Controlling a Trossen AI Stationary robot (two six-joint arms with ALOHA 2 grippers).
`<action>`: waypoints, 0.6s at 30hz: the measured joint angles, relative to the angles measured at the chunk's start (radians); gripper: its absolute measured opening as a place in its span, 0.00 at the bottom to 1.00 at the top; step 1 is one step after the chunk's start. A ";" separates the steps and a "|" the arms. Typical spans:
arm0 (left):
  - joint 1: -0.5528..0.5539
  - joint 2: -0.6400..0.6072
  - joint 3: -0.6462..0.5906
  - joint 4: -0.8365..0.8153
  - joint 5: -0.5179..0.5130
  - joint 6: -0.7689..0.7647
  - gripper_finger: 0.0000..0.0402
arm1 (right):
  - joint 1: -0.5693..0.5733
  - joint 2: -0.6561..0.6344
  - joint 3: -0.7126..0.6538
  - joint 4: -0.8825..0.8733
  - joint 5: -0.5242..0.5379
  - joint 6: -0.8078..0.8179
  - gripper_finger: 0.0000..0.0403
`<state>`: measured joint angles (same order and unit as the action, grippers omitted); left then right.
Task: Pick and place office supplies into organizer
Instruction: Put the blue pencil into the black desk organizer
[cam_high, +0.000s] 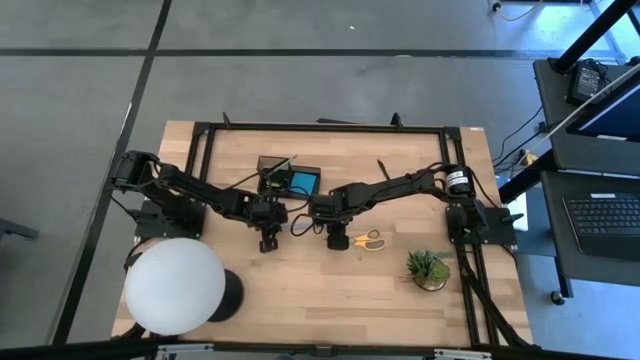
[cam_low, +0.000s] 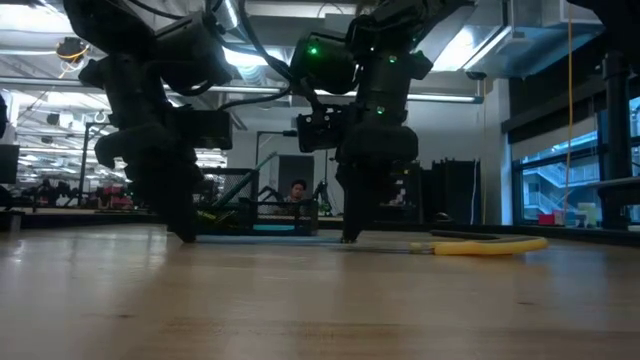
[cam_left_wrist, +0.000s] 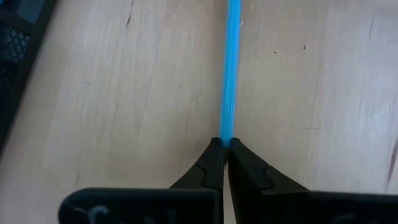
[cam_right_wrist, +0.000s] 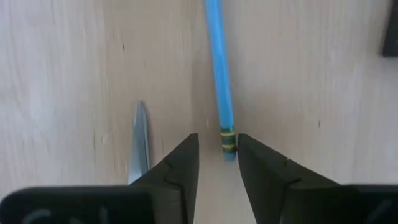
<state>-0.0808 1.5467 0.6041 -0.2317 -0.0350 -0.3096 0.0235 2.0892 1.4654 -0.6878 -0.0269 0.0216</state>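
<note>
A blue pencil (cam_left_wrist: 230, 68) lies on the wooden table between my two grippers, and its banded end (cam_right_wrist: 228, 144) points at the right one. My left gripper (cam_left_wrist: 224, 146) is shut on the pencil's other end. My right gripper (cam_right_wrist: 217, 155) stands open, fingertips down on either side of the banded end. Yellow-handled scissors (cam_high: 368, 240) lie flat just right of it, their blade (cam_right_wrist: 139, 140) beside its finger. The black organizer (cam_high: 290, 178) sits behind the grippers and holds a blue note pad (cam_high: 300, 182). My left gripper pinches the blue pencil between its two fingertips (cam_left_wrist: 227, 138), near the end toward the table's left. The fingers come steeply from above. The pencil runs straight away from them, lying on the table. My right gripper: whether a finger touches the banded end, I cannot tell.
A big white globe lamp (cam_high: 175, 285) stands at the near left corner. A small potted plant (cam_high: 428, 268) is at the near right. A black metal frame (cam_high: 330, 128) runs around the table's far part.
</note>
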 joint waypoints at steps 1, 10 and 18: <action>-0.001 0.000 0.000 0.000 -0.001 0.000 0.01 | 0.000 0.000 -0.002 0.004 0.000 0.000 0.28; -0.003 0.000 0.000 0.002 -0.003 -0.002 0.01 | -0.010 -0.011 -0.095 0.126 -0.002 0.019 0.28; -0.003 0.000 -0.002 0.008 -0.006 -0.002 0.01 | -0.015 -0.006 -0.097 0.116 -0.003 0.012 0.18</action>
<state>-0.0837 1.5467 0.6025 -0.2237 -0.0414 -0.3115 0.0082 2.0830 1.3685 -0.5722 -0.0302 0.0339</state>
